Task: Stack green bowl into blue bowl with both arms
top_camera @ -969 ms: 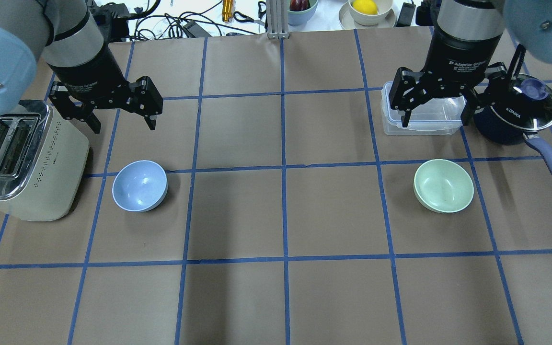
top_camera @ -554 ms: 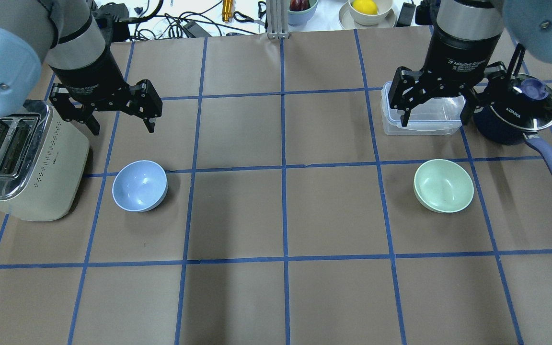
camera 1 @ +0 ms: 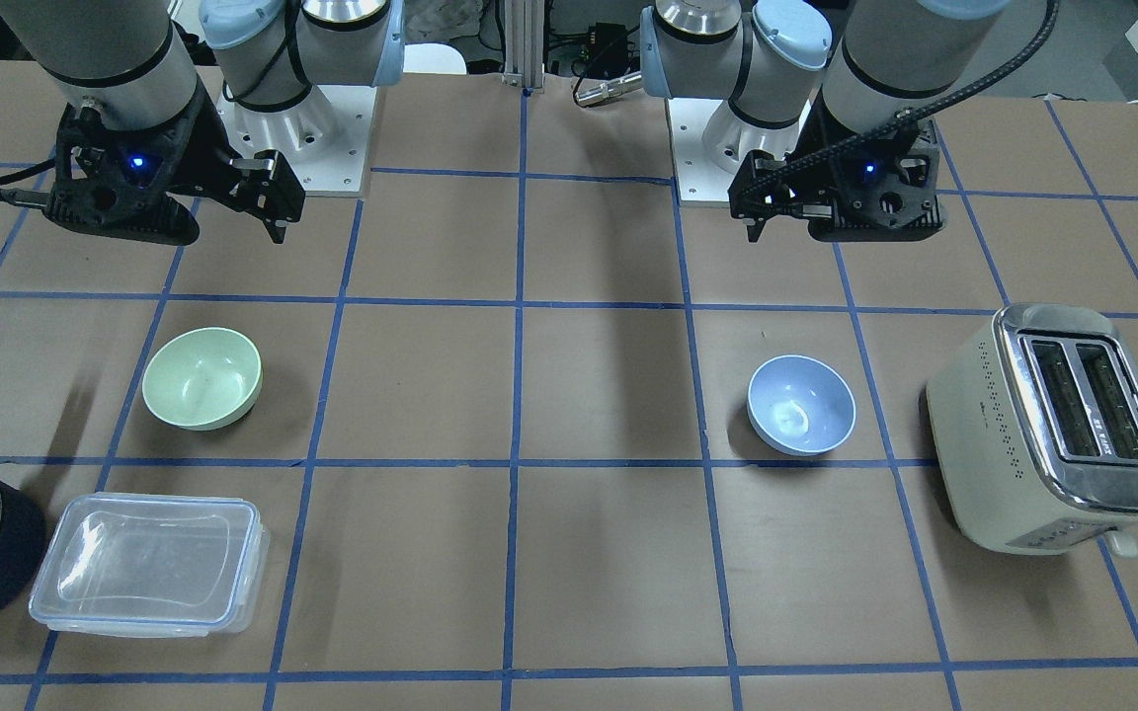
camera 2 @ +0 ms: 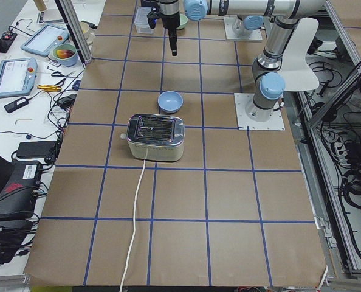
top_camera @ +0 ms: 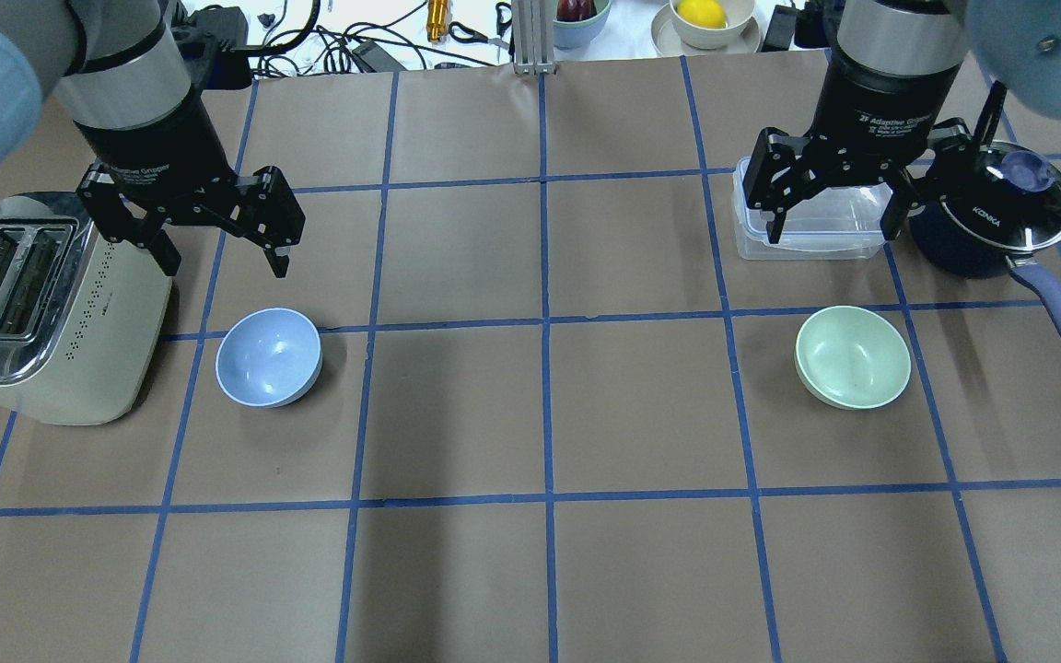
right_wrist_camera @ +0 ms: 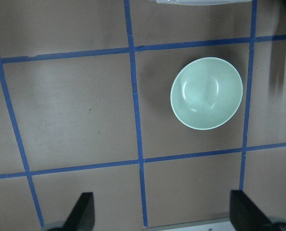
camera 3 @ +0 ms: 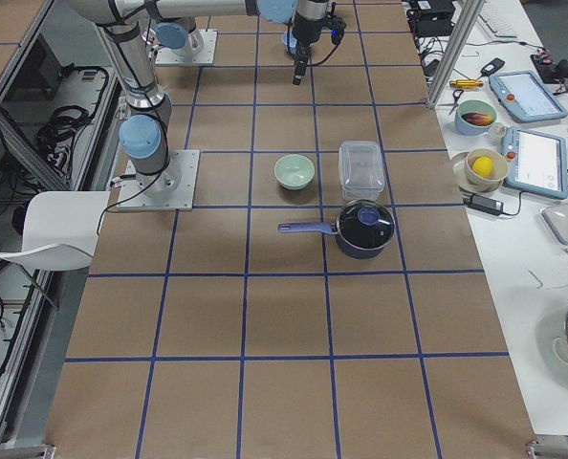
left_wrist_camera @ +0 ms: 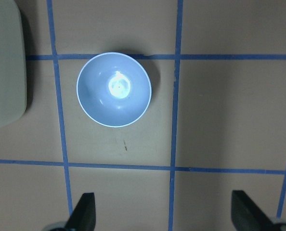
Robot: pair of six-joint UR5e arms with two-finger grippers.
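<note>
The pale green bowl [top_camera: 853, 357] sits upright on the table's right side and shows in the right wrist view [right_wrist_camera: 206, 93]. The pale blue bowl [top_camera: 269, 356] sits upright on the left side next to the toaster and shows in the left wrist view [left_wrist_camera: 114, 89]. My left gripper [top_camera: 225, 267] is open and empty, hovering above the table near the blue bowl. My right gripper [top_camera: 830, 235] is open and empty, hovering above the table near the green bowl. Both bowls are empty and far apart.
A cream toaster [top_camera: 42, 304] stands close to the left of the blue bowl. A clear lidded container [top_camera: 811, 226] and a dark saucepan [top_camera: 991, 221] with a purple-blue handle [top_camera: 1060, 318] lie beyond and right of the green bowl. Bowls and cables sit past the far edge.
My left gripper has moved a little toward the near side, closer to the blue bowl, still open. The right gripper has barely shifted. The bowls have not moved.
</note>
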